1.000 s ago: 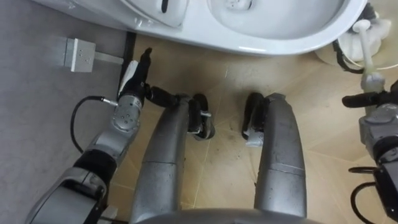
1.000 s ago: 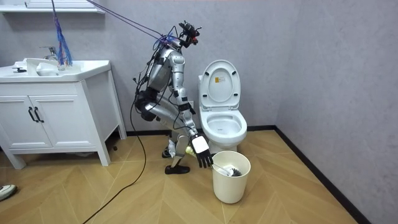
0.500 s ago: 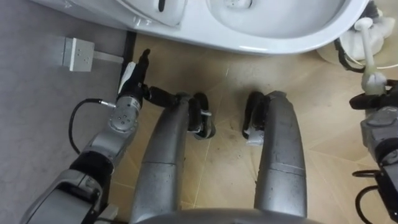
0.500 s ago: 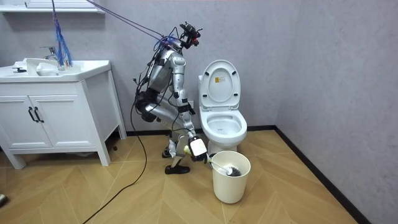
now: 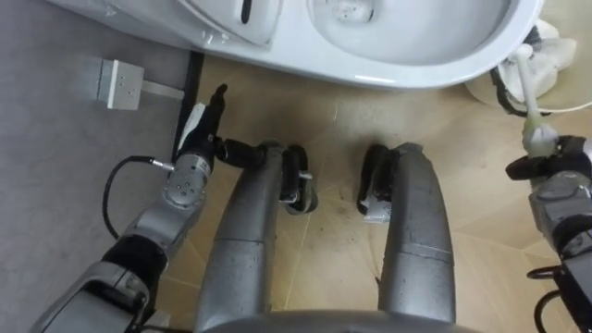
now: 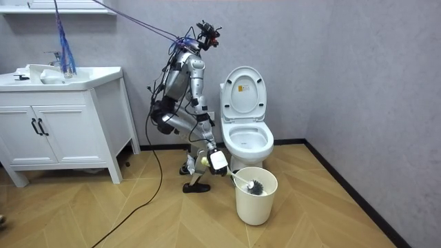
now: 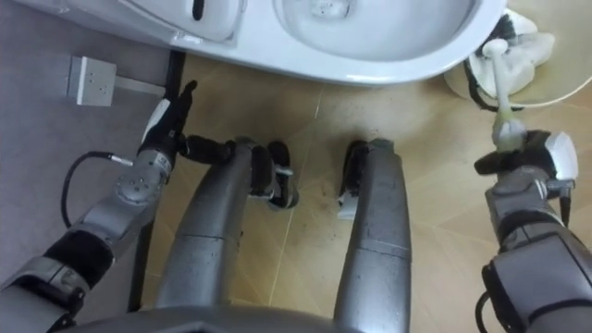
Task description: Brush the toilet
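The toilet brush (image 6: 256, 184) has a white handle (image 7: 500, 88) and dark bristles, and its head sits inside a cream bucket (image 6: 256, 201). My right hand (image 7: 521, 155) is curled round the upper end of the handle beside the bucket's rim (image 5: 483, 89). The brush leans out over the rim towards me. The white toilet (image 6: 247, 138) stands just behind, lid up, and its bowl rim (image 5: 407, 63) runs across the top of the eye views. My left hand (image 5: 198, 118) hangs with straight fingers near the wall, left of the toilet's base. I stand bent with knees flexed before the toilet.
A white vanity cabinet with a basin (image 6: 62, 131) stands at the room view's left. A small white box (image 5: 116, 81) is mounted on the grey wall by my left hand. The grey walls meet in a corner behind the toilet (image 6: 324, 83). Wooden floor spreads in front of the bucket.
My right hand's spread fingers have shut round the brush handle. The brush has tipped up a little in the bucket. The left hand has barely moved.
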{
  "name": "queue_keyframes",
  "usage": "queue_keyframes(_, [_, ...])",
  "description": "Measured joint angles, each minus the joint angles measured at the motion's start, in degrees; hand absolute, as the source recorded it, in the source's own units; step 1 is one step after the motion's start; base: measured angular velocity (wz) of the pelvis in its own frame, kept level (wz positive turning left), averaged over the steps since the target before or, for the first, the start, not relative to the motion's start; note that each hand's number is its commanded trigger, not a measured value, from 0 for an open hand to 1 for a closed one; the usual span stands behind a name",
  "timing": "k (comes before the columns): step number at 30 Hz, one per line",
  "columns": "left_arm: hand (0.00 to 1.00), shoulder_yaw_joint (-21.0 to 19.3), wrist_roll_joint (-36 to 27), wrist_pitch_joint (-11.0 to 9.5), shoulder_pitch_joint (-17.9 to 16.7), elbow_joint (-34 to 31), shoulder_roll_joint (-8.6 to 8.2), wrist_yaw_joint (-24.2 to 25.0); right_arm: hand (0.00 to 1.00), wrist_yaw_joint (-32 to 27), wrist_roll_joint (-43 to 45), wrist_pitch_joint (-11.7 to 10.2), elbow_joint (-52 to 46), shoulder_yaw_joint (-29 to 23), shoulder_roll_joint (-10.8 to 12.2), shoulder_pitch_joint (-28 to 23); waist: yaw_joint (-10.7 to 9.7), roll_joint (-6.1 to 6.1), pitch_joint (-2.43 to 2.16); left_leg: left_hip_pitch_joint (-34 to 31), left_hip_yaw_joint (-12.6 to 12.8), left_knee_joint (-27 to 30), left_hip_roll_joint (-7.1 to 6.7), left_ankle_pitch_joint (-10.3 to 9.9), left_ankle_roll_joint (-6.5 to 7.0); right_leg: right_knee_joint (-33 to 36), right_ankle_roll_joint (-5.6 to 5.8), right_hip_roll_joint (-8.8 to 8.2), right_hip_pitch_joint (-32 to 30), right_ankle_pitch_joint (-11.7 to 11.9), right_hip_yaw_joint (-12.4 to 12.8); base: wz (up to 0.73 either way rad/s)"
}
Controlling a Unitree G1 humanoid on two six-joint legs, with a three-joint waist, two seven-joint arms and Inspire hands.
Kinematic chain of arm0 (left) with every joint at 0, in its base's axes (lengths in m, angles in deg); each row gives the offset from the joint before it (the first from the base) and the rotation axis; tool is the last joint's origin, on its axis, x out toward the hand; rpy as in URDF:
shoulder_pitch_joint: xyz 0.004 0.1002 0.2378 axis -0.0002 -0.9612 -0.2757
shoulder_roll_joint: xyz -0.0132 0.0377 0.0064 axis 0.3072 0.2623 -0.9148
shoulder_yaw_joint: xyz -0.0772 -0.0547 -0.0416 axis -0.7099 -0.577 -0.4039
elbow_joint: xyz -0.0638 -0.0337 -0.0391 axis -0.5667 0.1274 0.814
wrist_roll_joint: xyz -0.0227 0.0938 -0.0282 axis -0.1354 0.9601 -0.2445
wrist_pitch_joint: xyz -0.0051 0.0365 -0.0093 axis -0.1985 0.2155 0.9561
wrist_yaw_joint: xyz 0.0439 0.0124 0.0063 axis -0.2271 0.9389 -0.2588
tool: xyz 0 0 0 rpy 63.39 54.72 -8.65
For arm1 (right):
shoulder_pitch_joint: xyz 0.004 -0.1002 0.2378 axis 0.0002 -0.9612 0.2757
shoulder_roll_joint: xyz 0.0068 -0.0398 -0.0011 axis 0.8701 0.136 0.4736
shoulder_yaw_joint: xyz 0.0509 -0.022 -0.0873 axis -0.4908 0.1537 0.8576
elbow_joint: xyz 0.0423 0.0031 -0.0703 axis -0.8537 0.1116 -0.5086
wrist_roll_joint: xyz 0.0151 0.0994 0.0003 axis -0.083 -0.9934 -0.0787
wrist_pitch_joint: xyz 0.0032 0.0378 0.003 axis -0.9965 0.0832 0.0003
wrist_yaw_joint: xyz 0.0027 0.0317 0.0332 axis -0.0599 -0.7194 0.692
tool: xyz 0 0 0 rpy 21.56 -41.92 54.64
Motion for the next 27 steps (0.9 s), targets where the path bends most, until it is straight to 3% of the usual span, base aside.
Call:
queue_keyframes(8, [0.00, -0.22, 0.09, -0.32, -3.06, 0.97, 0.00, 0.88, 1.00, 2.97, -5.09, 0.06, 0.36, -0.54, 1.67, -2.67, -0.12, -0.17, -0.02, 8.58, 0.21, -6.12, 1.08, 0.64, -0.06, -7.04, 0.27, 0.91, 8.83, 1.38, -0.55, -0.08])
queue_keyframes(12, [0.00, -0.42, 0.30, -0.33, -4.97, 0.47, 0.20, 1.44, 1.00, 4.80, -8.17, 0.05, 0.92, -3.22, 2.25, -3.18, -1.22, -0.42, -0.23, 13.42, 0.02, -10.01, 1.19, 1.32, -0.02, -11.14, 0.61, 0.99, 14.07, 1.95, -1.30, 0.00])
queue_keyframes(15, [0.00, -1.43, 0.58, -0.34, -6.42, 0.50, 0.20, 2.54, 1.00, 6.13, -10.01, -0.17, 0.97, -5.90, 2.48, -4.76, -1.68, -0.85, -0.48, 17.97, -0.27, -13.08, 1.09, 1.63, 0.03, -14.38, 0.89, 1.12, 18.87, 2.29, -1.89, 0.00])
queue_keyframes(17, [0.00, -3.53, 0.58, -0.42, -7.28, 0.47, 0.51, 2.59, 1.00, 6.20, -12.29, -0.72, 0.75, -7.81, 3.32, -6.09, -1.86, -1.76, -1.01, 21.47, -0.33, -15.61, 1.07, 1.86, -0.04, -16.98, 1.16, 1.36, 22.45, 2.54, -2.07, -0.02])
queue_keyframes(20, [0.00, -6.02, 0.62, -0.61, -8.58, 0.54, 0.62, 2.44, 1.00, 6.10, -15.32, -0.70, 0.81, -10.54, 4.58, -7.28, -1.99, -2.63, -1.38, 26.54, -0.35, -19.03, 1.12, 2.19, -0.02, -20.71, 1.56, 1.90, 27.53, 3.14, -2.19, -0.03])
queue_keyframes(27, [0.00, -7.95, 2.20, -1.13, -12.38, 3.09, 0.52, 2.90, 1.00, 6.02, -17.69, -0.68, -1.10, -13.89, 6.64, -10.61, -3.35, -2.88, -1.55, 38.01, -0.66, -27.21, 0.98, 3.14, 0.31, -30.00, 2.78, 2.96, 39.68, 4.81, -2.84, 0.00])
